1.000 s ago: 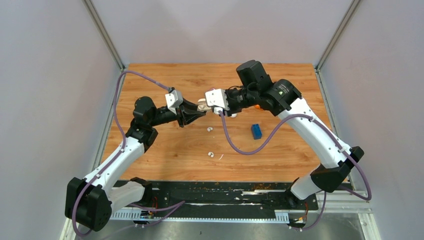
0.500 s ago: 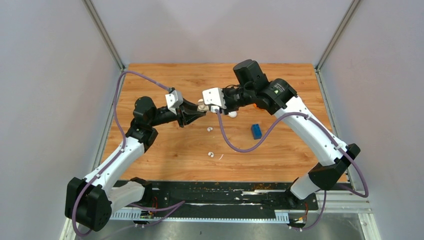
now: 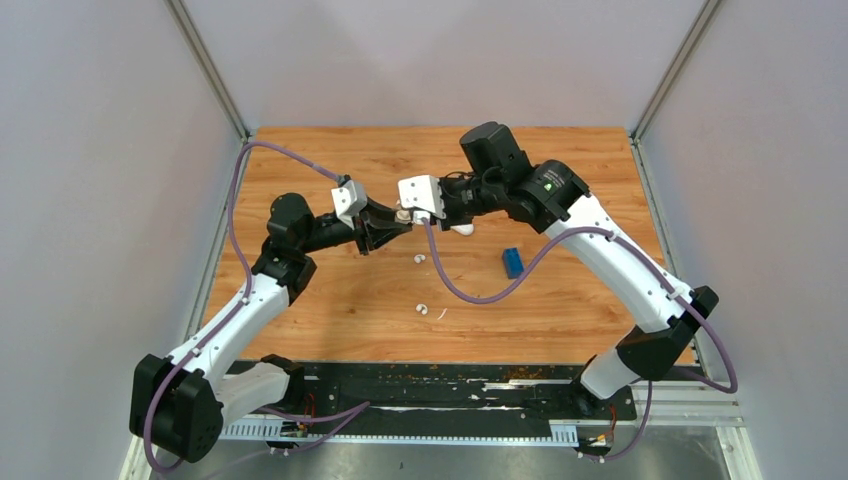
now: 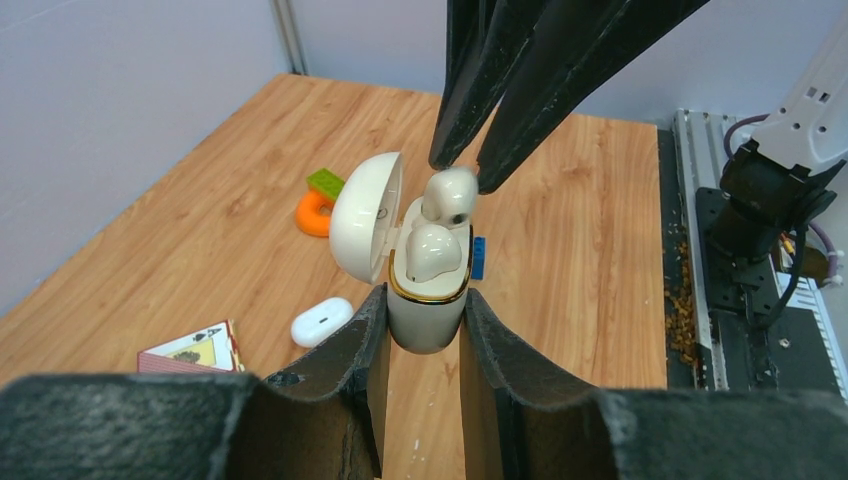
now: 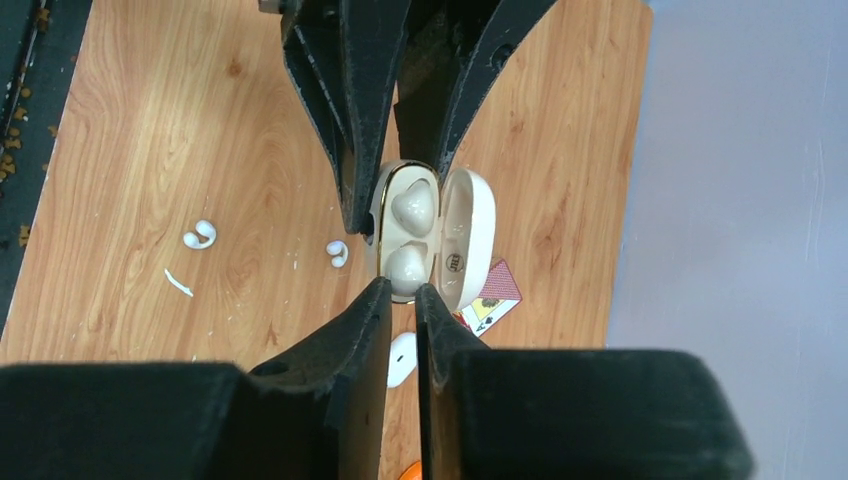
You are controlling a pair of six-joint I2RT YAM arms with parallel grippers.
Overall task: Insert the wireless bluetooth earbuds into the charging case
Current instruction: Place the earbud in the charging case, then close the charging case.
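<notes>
My left gripper [image 4: 425, 293] is shut on the cream charging case [image 4: 428, 320], holding it upright above the table with its lid [image 4: 365, 215] swung open. Two cream rounded shapes sit in its sockets [image 5: 412, 203]. My right gripper [image 4: 460, 175] points at the case from the opposite side. Only a slim gap shows between its jaws, and its tips touch the farther shape [image 4: 447, 195]. Whether they pinch it is unclear. Two tiny white curved earbuds [image 5: 200, 235] [image 5: 337, 253] lie on the wood below, the same two earbuds [image 3: 419, 258] [image 3: 422, 309] in the top view.
A plain white oval pebble [image 4: 321, 322] and a playing card [image 4: 190, 350] lie beneath the case. An orange ring [image 4: 313, 213] with a green brick [image 4: 325, 182] sits farther back. There is a blue brick [image 3: 512, 262] to the right and a thin white sliver [image 5: 179, 283] by the near earbud.
The right gripper has moved left, up to the case, and its jaws have narrowed. The left arm and the case have stayed put.
</notes>
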